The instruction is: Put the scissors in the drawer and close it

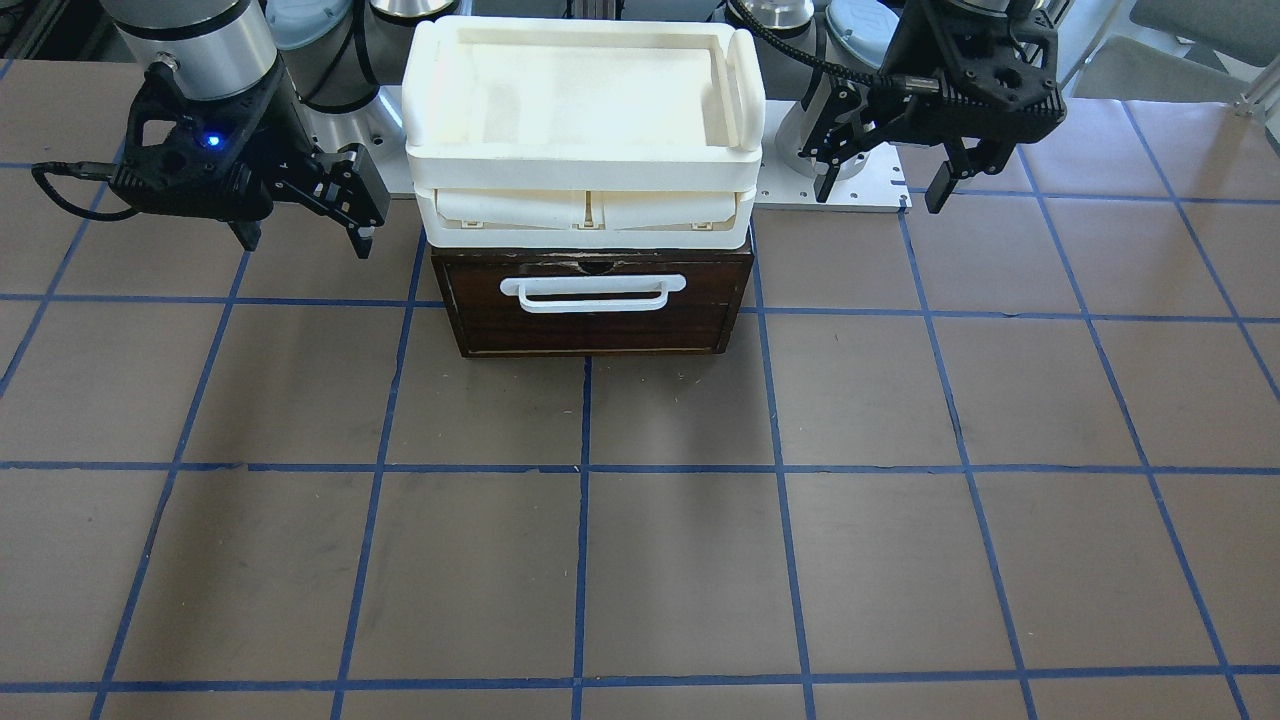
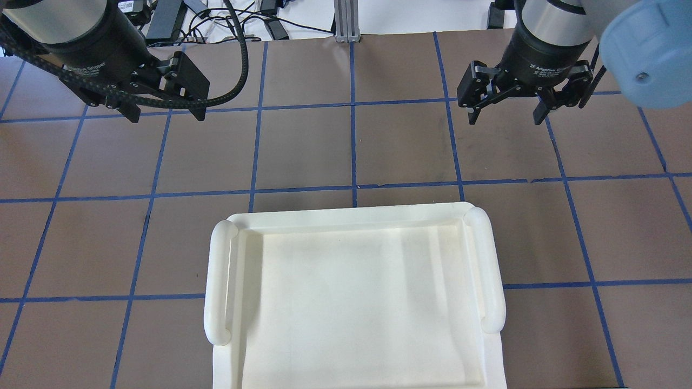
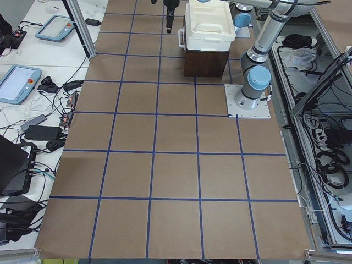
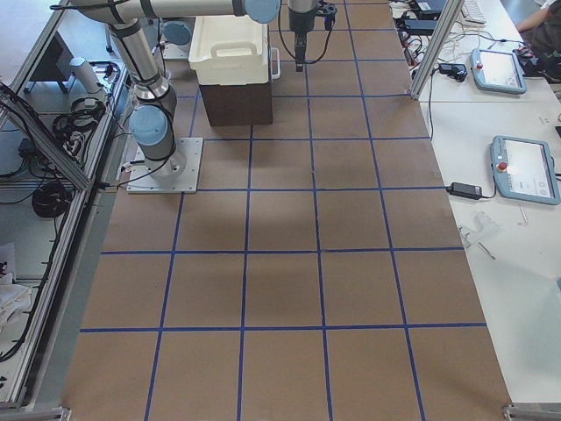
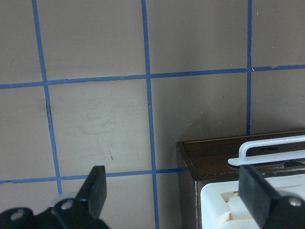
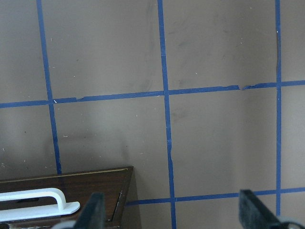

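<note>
The table (image 1: pixel 640 560) holds a white tray (image 1: pixel 580 165) that sits on top of the drawer (image 1: pixel 595 325). The drawer looks shut, its dark front flat under the tray. It sits between the two arms. The left end effector (image 1: pixel 883 190) hangs beside one end of it, fingers wide apart and empty. The right end effector (image 1: pixel 305 240) hangs beside the other end, also wide apart and empty. Both look about as near. The white handle (image 1: pixel 593 292) runs side to side, from one arm toward the other. The scissors show in no view; I think they may be inside the drawer
</note>
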